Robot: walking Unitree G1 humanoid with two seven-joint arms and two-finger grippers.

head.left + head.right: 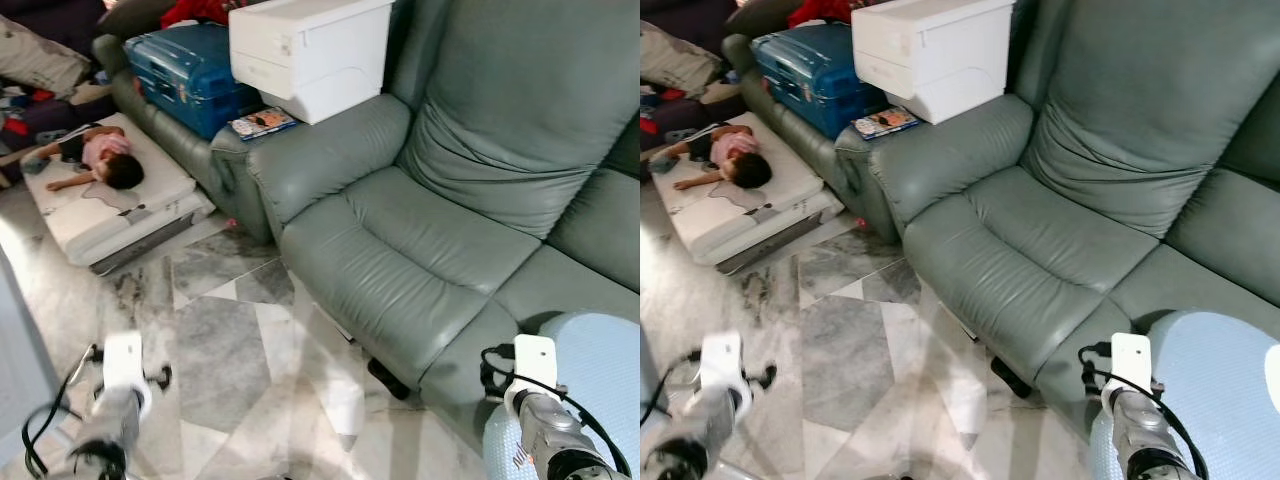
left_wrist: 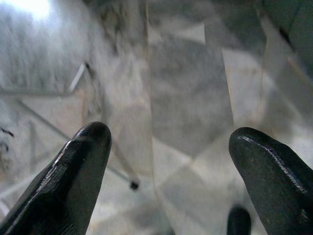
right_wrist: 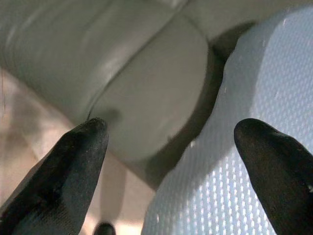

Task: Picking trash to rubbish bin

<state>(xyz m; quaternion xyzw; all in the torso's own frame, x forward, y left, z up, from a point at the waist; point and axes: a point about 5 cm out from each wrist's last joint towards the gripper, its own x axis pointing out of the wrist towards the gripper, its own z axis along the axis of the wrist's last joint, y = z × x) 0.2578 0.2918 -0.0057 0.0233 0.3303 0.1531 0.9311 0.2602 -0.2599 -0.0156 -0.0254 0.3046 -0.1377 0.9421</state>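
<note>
Although no trash item or bin can be identified, my left gripper (image 2: 168,166) hangs wide open over the marble floor (image 1: 230,350), and my right gripper (image 3: 171,161) is equally wide between the grey sofa (image 1: 400,250) and a pale blue cushion (image 3: 254,147). Risk: a child (image 1: 100,158) lies on a mattress (image 1: 110,215) nearby; careless walking could disturb them.

marble floor (image 1: 230,350), mattress (image 1: 100,215) (person (image 1: 95,160) atop)

Your left arm (image 1: 118,400) was motion-blurred; the light-blue cushion (image 1: 600,370) and grey sofa (image 1: 440,210) ran off frame.
</note>
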